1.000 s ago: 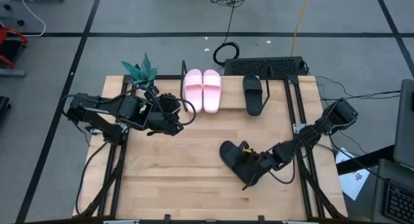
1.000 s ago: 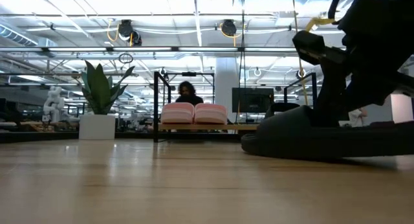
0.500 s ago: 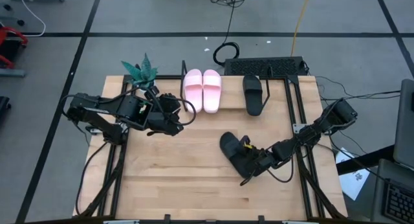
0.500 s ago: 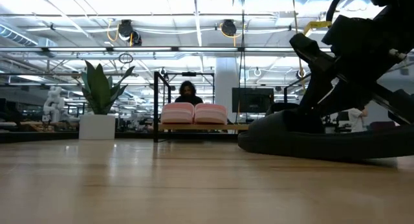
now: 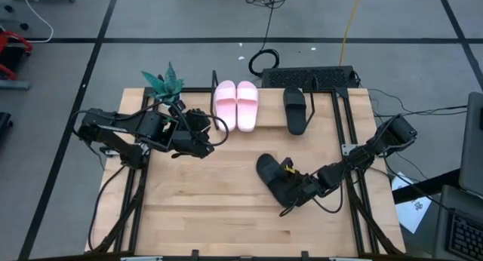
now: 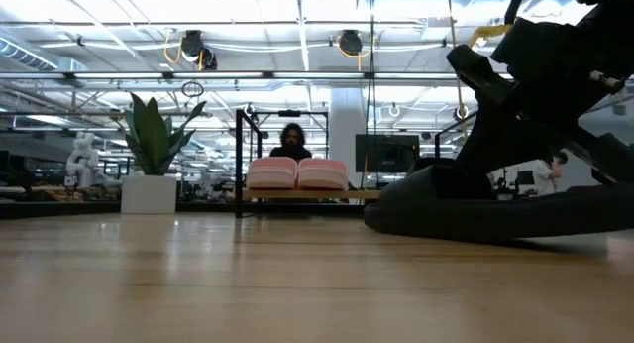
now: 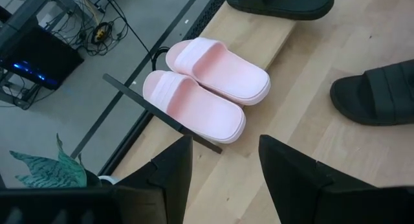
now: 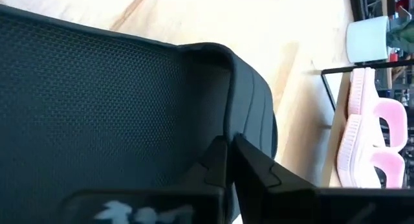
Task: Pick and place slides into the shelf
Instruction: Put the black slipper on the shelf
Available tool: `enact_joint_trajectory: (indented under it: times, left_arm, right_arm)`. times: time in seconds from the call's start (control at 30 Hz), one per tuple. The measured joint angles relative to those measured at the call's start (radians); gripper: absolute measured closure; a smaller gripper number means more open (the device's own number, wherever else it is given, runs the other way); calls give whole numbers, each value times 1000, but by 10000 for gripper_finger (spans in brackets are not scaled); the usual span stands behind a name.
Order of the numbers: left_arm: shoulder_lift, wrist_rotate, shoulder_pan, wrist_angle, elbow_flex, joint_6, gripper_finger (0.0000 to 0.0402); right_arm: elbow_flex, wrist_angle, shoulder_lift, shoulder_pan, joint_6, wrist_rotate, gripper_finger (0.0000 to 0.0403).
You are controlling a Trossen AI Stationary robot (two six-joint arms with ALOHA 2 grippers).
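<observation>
Wooden tabletop point(image 5: 226, 201) on a black frame, over a grey floor point(image 5: 189, 19) crossed by dark lines. Potted plant point(image 5: 164, 83) with green leaves at the table's far left corner; white pot point(image 6: 149, 194) in the low view. Coiled black cable point(image 5: 263, 62) and yellow cord point(image 5: 349, 19) on the floor beyond. A person point(image 6: 292, 141) sits in the background.

The right arm reaches in low from the right edge of the tabletop, its pincer point(image 5: 293, 191) down near the surface with the fingers point(image 8: 249, 164) pressed close together. The left arm lies folded along the left side, its pincer point(image 5: 202, 138) pointing right, fingers point(image 7: 291, 175) spread apart and holding nothing.
</observation>
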Motion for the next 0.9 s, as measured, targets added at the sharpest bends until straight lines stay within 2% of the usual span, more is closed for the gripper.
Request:
enact_joint_trajectory:
  times: [0.17,0.33,0.63,0.9]
  left_arm:
    - [0,0,0,0,0,0,220]
    - [0,0,0,0,0,4,220]
    - [0,0,0,0,0,4,220]
    - [0,0,0,0,0,4,220]
  right_arm:
    - [1,-13,1,-3,-29,93,401]
    - [34,-8,-4,-1,-59,120,402]
    - [173,-36,-11,2,-166,205,402]
    - [305,-183,-24,-65,-224,309,402]
